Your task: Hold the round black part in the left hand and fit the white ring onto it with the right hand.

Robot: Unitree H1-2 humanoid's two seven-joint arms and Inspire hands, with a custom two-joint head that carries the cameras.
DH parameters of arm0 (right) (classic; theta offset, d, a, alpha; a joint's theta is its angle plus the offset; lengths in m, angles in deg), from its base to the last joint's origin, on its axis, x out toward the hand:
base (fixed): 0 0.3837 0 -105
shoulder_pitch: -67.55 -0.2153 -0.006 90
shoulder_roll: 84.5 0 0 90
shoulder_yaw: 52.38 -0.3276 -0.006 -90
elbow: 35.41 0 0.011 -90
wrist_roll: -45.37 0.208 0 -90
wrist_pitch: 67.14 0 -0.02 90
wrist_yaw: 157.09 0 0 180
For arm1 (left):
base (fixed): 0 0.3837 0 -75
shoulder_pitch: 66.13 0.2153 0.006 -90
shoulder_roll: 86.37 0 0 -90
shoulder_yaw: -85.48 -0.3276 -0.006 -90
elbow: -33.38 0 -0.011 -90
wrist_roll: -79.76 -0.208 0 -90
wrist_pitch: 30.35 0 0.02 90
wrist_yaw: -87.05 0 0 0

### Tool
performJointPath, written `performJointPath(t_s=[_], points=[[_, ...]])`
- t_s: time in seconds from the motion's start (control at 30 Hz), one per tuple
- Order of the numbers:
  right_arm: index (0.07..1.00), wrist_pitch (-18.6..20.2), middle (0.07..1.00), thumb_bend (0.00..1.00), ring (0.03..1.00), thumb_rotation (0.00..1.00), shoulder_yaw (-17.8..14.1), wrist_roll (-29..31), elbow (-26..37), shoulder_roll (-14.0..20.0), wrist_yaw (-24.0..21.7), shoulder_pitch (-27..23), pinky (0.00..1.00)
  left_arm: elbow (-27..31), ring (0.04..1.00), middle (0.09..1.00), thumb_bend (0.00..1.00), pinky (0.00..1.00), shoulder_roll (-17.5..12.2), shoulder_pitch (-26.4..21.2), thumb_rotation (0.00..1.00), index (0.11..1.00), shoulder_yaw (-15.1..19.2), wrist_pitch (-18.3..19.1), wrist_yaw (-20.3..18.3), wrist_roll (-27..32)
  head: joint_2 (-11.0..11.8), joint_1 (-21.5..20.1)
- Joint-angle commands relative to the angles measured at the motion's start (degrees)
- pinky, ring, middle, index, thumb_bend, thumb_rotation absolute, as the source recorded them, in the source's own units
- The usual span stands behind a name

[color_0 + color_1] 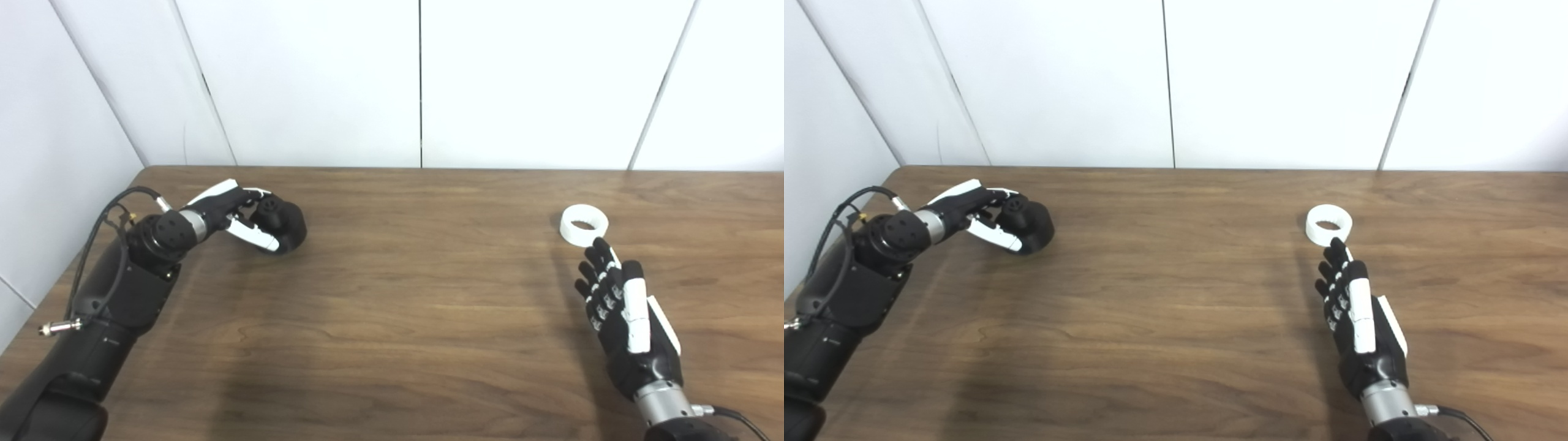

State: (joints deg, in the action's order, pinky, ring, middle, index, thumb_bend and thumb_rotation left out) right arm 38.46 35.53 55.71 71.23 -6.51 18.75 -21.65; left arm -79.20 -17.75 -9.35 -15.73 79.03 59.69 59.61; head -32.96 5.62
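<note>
Left eye view: the left hand (pixel 245 214) lies at the far left of the table (pixel 404 306), its fingers (pixel 254 236) curled round the black part (pixel 283 225). The part sits between fingers and thumb and looks to be resting on the wood; whether the grip is firm I cannot tell. The right hand (pixel 625 312) is stretched out flat, fingers straight and slightly apart, holding nothing. The ring (pixel 584 225) lies flat on the table just beyond its fingertips, perhaps touching the longest one.

Right eye view: the same layout. The left hand (pixel 980 214) wraps the black part (pixel 1029 225), which appears not yet lifted. The ring (pixel 1328 225) sits just past the tips of the right hand (pixel 1356 318), outside the grasp, with no finger round it.

By my judgement the task is at an early stage: the black part is enclosed, at most half secured. Still left: picking up the ring, bringing the two hands together from well apart, and fitting ring onto part.
</note>
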Motion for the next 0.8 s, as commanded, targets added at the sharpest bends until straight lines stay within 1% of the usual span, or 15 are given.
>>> performJointPath(t_s=[0.0,0.03,0.17,0.5,0.77], points=[[1.000,-2.13,1.000,0.68,1.000,1.00,-0.02,0.64,1.95,0.46,-0.94,-1.17,1.00,0.47,0.994,0.966,1.00,0.94,-1.48,-3.96,0.18,0.894,0.69,-1.47,1.59,-0.51,-0.07,0.10],[1.000,-2.16,1.000,0.68,1.000,1.00,-0.01,0.66,1.98,0.46,-0.93,-1.19,1.00,0.89,0.999,0.980,1.00,0.97,-1.52,-3.86,0.18,0.891,0.59,-1.08,1.58,-0.76,-0.08,0.16],[1.000,-2.32,1.000,0.68,1.000,1.00,0.12,0.75,2.06,0.63,-1.09,-1.18,1.00,1.59,1.000,0.999,1.00,0.99,-1.94,-3.46,0.18,0.880,0.02,-1.10,1.55,-1.63,-0.08,0.20],[1.000,-2.84,1.000,0.69,1.000,1.00,0.12,0.87,2.01,1.04,-1.57,-1.18,1.00,2.47,1.000,1.000,0.99,0.99,-2.46,-2.66,0.15,0.857,-0.65,-1.48,2.05,-3.52,-0.05,0.43],[1.000,-2.89,1.000,0.69,1.000,1.00,0.19,0.70,2.00,1.33,-1.67,-1.14,1.00,2.25,1.000,1.000,0.97,1.00,-2.23,-2.39,0.14,0.824,-0.47,-2.92,3.01,-4.23,0.02,0.52]])
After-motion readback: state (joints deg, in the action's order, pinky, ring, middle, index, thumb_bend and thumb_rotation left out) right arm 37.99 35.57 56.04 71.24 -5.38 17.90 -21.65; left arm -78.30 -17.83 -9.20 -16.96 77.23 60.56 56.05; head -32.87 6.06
